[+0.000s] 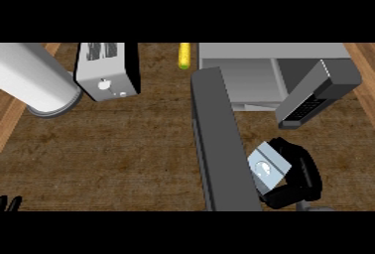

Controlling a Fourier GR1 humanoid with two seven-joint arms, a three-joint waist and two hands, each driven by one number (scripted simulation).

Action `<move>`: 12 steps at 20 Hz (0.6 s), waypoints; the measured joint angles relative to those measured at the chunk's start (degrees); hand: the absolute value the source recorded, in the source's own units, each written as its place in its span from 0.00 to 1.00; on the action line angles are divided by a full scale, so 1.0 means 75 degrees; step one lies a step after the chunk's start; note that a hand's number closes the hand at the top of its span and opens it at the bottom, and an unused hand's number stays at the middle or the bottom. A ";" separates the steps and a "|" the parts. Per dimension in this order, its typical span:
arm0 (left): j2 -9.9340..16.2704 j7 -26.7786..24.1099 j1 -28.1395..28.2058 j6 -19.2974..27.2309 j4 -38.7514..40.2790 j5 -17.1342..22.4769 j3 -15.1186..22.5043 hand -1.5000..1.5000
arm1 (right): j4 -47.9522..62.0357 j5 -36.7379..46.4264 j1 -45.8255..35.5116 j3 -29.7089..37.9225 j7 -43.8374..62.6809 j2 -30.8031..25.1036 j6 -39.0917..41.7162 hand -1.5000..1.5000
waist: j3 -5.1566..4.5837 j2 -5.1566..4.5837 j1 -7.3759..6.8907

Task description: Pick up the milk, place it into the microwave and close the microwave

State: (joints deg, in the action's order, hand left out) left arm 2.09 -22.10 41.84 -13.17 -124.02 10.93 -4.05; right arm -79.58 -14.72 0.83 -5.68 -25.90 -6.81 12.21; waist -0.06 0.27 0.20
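Note:
My right hand (302, 174) is at the lower right, its black fingers curled round a pale blue-white milk carton (267, 168), which tilts just right of the open microwave door (219, 144). The door sticks out toward me as a long dark slab. Behind it the grey microwave (256, 74) shows its open cavity, with the dark control panel (316, 94) at its right side. Only the fingertips of my left hand (10, 203) show, at the lower left edge, away from everything.
A silver toaster (108, 72) stands at the back left. A large white cylinder (36, 82) lies at the far left. A yellow-green corn cob (184, 55) rests at the back, left of the microwave. The brown wooden counter (117, 158) spreads across the middle.

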 measured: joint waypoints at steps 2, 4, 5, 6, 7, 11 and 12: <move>-0.0051 0.0146 -0.0052 0.0027 -0.0106 0.0024 -0.0031 0.00 | -0.0554 0.0005 0.0174 -0.0074 0.0422 0.0077 -0.0238 1.00 | 0.0005 -0.0011 -0.0010; -0.0026 0.0098 0.0009 -0.0094 -0.0093 0.0139 -0.0209 0.00 | -0.0855 0.0055 0.0064 -0.0093 0.0740 0.0186 -0.0499 1.00 | 0.0007 -0.0017 -0.0033; -0.0059 0.0026 -0.0004 -0.0126 0.0012 0.0064 -0.0204 0.00 | -0.0944 0.0139 -0.0018 -0.0159 0.0866 0.0315 -0.0687 1.00 | 0.0009 -0.0019 -0.0039; -0.0050 0.0034 0.0086 -0.0192 -0.0032 0.0135 -0.0283 0.00 | -0.1020 0.0231 -0.0069 -0.0234 0.0938 0.0406 -0.0806 1.00 | 0.0010 -0.0022 -0.0049; -0.0095 -0.0009 0.0098 -0.0210 -0.0002 0.0095 -0.0259 0.00 | -0.0955 0.0282 -0.0266 -0.0201 0.0975 0.0471 -0.0909 1.00 | 0.0011 -0.0023 -0.0061; -0.0047 -0.0069 -0.0042 -0.0387 0.0261 0.0244 -0.0565 0.00 | -0.1004 0.0651 -0.0725 -0.0381 0.1194 0.0681 -0.1551 1.00 | 0.0017 -0.0032 -0.0067; -0.0055 -0.0092 -0.0008 -0.0423 0.0291 0.0266 -0.0617 0.00 | -0.0896 0.0772 -0.0879 -0.0425 0.1187 0.0661 -0.1753 1.00 | 0.0022 -0.0029 -0.0064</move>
State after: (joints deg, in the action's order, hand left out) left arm 1.68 -22.79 41.78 -16.34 -121.84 12.93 -8.68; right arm -86.30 -8.93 -5.76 -8.87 -17.00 -1.86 -0.94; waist 0.11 0.05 -0.28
